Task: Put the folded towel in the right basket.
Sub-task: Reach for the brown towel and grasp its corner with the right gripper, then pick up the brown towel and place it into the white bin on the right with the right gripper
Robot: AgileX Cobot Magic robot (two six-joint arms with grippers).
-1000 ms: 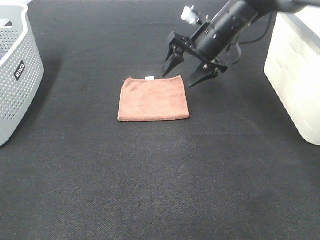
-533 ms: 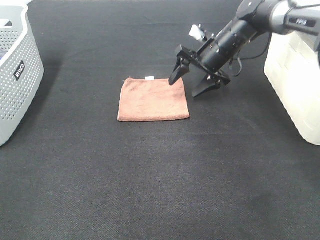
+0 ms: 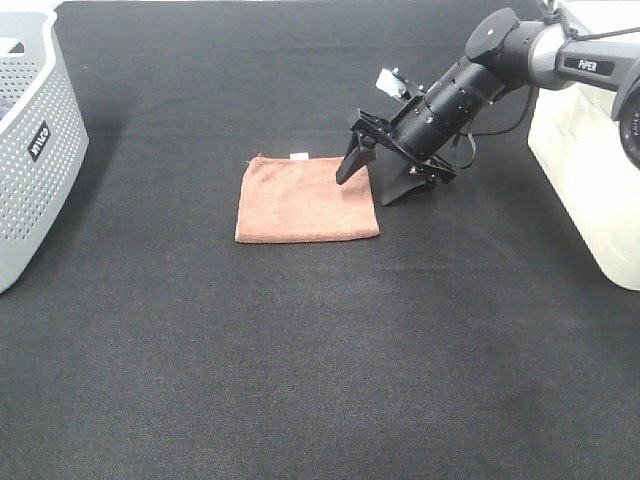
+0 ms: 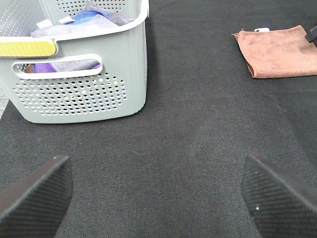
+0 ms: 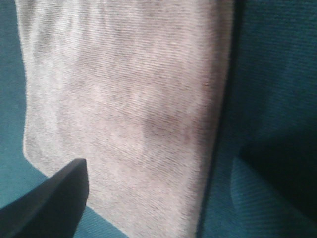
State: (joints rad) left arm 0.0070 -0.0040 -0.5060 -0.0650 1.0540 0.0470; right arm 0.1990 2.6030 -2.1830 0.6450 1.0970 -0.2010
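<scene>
Terracotta folded towel [image 3: 300, 200]: grasp step.
We are straddling its far right corner, right gripper [image 3: 367, 188] spread wide; likely needing to pinch next.

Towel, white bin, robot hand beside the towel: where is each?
folded towel [image 3: 305, 200], high view, centre of the cloth.
right basket [image 3: 582, 180], high view, its side wall.
right hand [image 3: 366, 190], high view, between its fingertips.

We find the right basket [image 3: 585, 170] cut off at the edge; the right end effector [image 3: 366, 191] covers a corner of the folded towel [image 3: 300, 200].
</scene>
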